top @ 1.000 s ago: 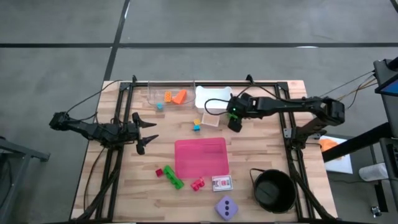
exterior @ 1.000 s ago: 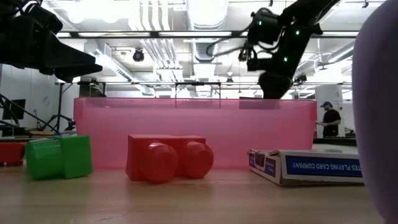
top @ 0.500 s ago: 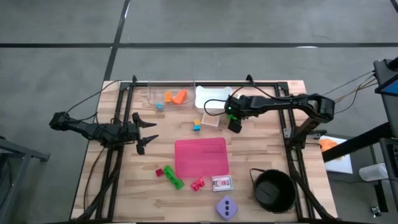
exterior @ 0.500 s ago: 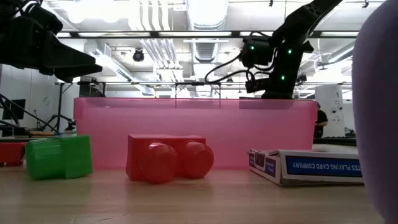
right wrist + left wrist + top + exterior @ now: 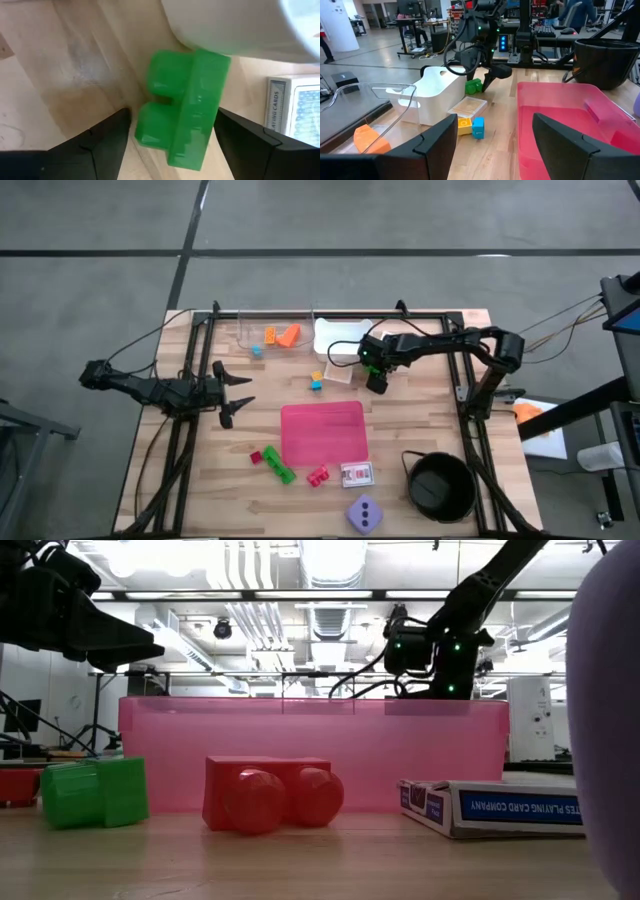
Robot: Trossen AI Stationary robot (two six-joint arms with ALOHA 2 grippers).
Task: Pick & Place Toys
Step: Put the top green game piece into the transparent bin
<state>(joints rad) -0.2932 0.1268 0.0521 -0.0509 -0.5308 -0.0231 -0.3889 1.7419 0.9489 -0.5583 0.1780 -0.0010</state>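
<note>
1. High view: the right gripper point(image 5: 377, 383) hangs above the table point(image 5: 400, 430) at about 1 o'clock from the pink mat point(image 5: 323, 432), just beside the white tray point(image 5: 340, 337). The left gripper point(image 5: 232, 392) waits at 9 o'clock of the mat, its fingers spread and holding nothing.
2. Still from above, a yellow and blue brick pair point(image 5: 316, 381) lies at 12 o'clock of the mat. An orange brick point(image 5: 288, 335) sits in a clear container point(image 5: 262, 330) at 11 o'clock. A red brick point(image 5: 256, 457), a green brick point(image 5: 279, 465) and a pinkish-red brick point(image 5: 318, 476) lie around 7 o'clock, a card box point(image 5: 357, 474) at 5 o'clock, the lilac die point(image 5: 364, 514) beyond it, and the black bowl point(image 5: 439, 486) at 4 o'clock.
3. Low view: the green brick point(image 5: 95, 792) and the red brick pair point(image 5: 272, 792) stand in front of the mat's pink edge point(image 5: 400, 750), the card box point(image 5: 500, 808) at 3 o'clock of them. The right gripper point(image 5: 440, 665) shows above the mat edge.
4. Left wrist view: the left gripper's own fingers point(image 5: 435, 142) stand apart, empty. Beyond them the right gripper point(image 5: 490, 80) points down at a green brick point(image 5: 473, 86) beside the white tray point(image 5: 435, 95); the yellow and blue pair point(image 5: 471, 126) lies nearer.
5. Right wrist view: the right gripper's fingers point(image 5: 105, 140) stand spread on either side of a green brick point(image 5: 182, 107) lying on the table against the white tray point(image 5: 225, 25); they do not touch it. Card box point(image 5: 292, 110) is near.
</note>
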